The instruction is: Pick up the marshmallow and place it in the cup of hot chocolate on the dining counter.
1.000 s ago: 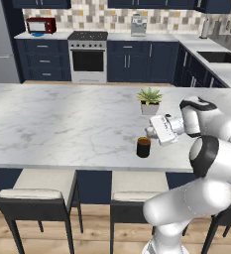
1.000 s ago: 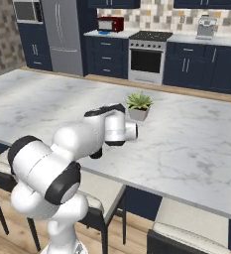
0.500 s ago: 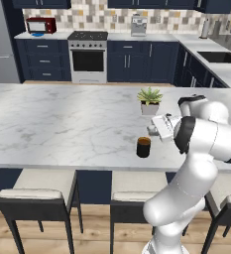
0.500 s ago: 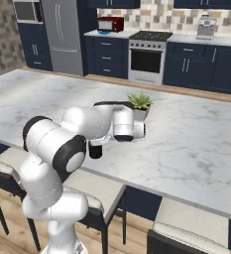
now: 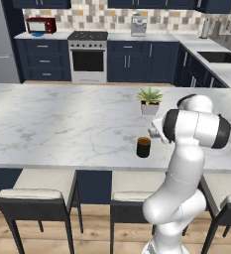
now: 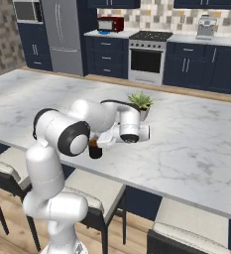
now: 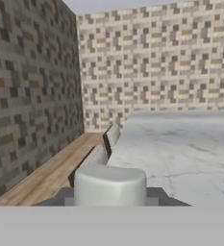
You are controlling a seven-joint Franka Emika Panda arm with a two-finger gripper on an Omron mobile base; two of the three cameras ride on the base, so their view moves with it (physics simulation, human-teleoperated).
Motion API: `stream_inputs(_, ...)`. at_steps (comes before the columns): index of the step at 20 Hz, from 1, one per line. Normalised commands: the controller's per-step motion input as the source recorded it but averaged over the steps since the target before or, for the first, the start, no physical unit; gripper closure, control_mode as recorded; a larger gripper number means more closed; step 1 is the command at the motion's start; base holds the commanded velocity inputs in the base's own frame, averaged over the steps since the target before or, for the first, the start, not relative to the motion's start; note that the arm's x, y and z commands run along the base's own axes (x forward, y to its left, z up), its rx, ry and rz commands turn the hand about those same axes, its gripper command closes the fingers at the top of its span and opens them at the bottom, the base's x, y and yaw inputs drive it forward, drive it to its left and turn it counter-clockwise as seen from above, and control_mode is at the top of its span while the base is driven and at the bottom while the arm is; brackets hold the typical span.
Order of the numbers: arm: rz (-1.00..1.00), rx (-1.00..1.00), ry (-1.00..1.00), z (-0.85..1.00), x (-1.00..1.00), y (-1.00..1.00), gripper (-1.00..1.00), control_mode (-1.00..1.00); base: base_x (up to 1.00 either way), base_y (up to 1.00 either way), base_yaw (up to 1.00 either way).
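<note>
The marshmallow (image 7: 109, 185) sits at the bottom of the hand view, a pale squarish lump pressed between the two dark fingertips (image 7: 154, 194) that show at either side of it; the gripper (image 7: 109, 197) is clamped on it. Past it in that view the counter (image 7: 180, 144) runs off level toward a mosaic-tiled wall (image 7: 152, 62), so the hand points sideways along the slab rather than down at it.

The cup (image 5: 144, 147), dark with a brown top, stands upright on the counter (image 5: 62, 124) near its front edge. In the left base view the hand end of the arm (image 5: 196, 129) sits just beside the cup, on its right and a little higher, with the gripper only partly hidden behind the arm's big joint. In the right base view the cup (image 6: 94, 149) is partly covered by the forearm, and the wrist lies level just right of it.

Behind the cup, further back on the counter, stands a potted plant (image 5: 149, 100), near but apart from it. Stools (image 5: 37, 191) line the front edge below the cup. Far behind it, against the back wall, are an oven (image 5: 88, 57) and a red microwave (image 5: 37, 26).
</note>
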Motion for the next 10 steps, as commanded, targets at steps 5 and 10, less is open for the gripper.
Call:
stream_inputs(5, -0.02, 0.00, 0.00, -0.07, 0.00, 0.09, 1.00, -1.00, 0.00, 0.00, 0.00)
stream_inputs(10, -0.05, 0.00, 0.00, -0.03, 0.00, 0.32, 1.00, -1.00, 0.00, 0.00, 0.00)
